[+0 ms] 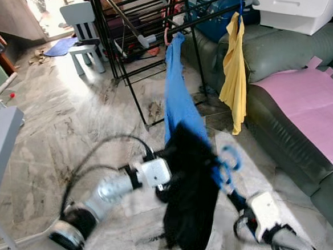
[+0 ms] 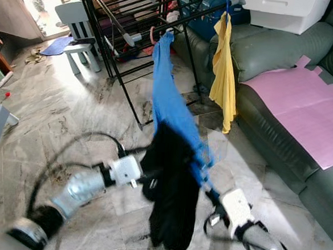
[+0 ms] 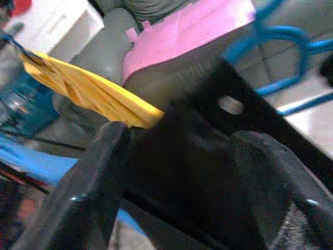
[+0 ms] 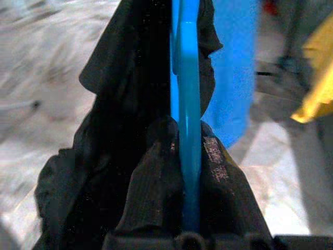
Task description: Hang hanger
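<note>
right gripper [image 4: 190,156] clenched on blue hanger [image 4: 186,78], fingers [image 4: 156,182] pressed to either side of its thin edge. hanger low in the near middle of the scene, hook [image 1: 228,163] curling to the right, black garment [image 1: 191,195] draped over it and hanging toward the floor [image 1: 57,129]. left gripper [image 3: 177,172] at the garment's left side, fingers [image 3: 93,177] spread around a fold of the dark cloth, grip not clear enough to tell. further off, black rack [image 1: 138,37] with a blue garment [image 1: 177,91] and a yellow one [image 1: 236,67] hanging from its rail. grey sofa [image 1: 287,122] on the right, pink sheet [image 1: 305,100] on its seat. small chair [image 1: 82,22] far left.
</note>
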